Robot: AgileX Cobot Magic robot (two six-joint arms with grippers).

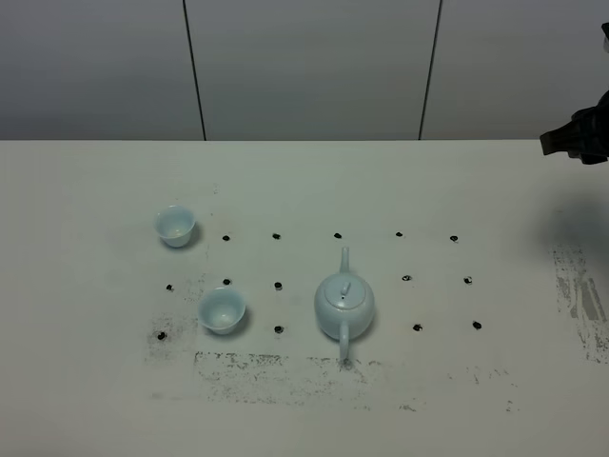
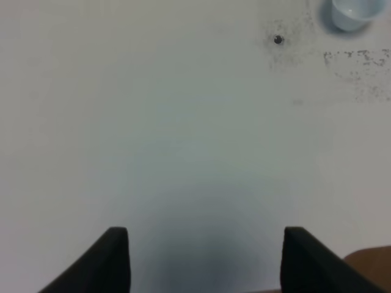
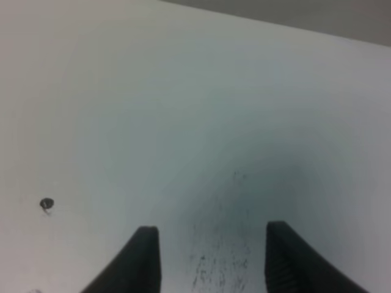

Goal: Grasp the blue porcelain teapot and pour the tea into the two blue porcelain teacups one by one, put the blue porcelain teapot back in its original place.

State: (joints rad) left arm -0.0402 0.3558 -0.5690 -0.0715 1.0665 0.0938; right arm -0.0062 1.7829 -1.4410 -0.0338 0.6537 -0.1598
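Overhead and wrist views, judged to be at the outset of the pouring task. Pale sky-blue glossy round-bodied porcelain teapot [image 1: 343, 303] upright on the white matt table [image 1: 86, 409], lid on, slim spout pointing toward the far wall, loop handle toward the near edge, nothing touching it. Two small pale-blue handleless porcelain teacups to its left: nearer teacup [image 1: 222, 310] near the teapot but apart from it, farther teacup [image 1: 175, 225] well apart. Both upright, whitish inside, no reddish-brown tea visible in either. Left gripper [image 2: 204, 235] with black fingers spread wide, nothing between them, above bare table, one teacup [image 2: 351, 13] at the edge of its wrist view. Right gripper [image 3: 211, 231] likewise spread and empty, over a scuffed patch of table; its arm [image 1: 580, 138] only at the far right edge of the high view, well away from the teapot. Small black dots [image 1: 277, 285] in rows across the working area. Judged progress: none. Grasp, both pours and return of the teapot all outstanding.
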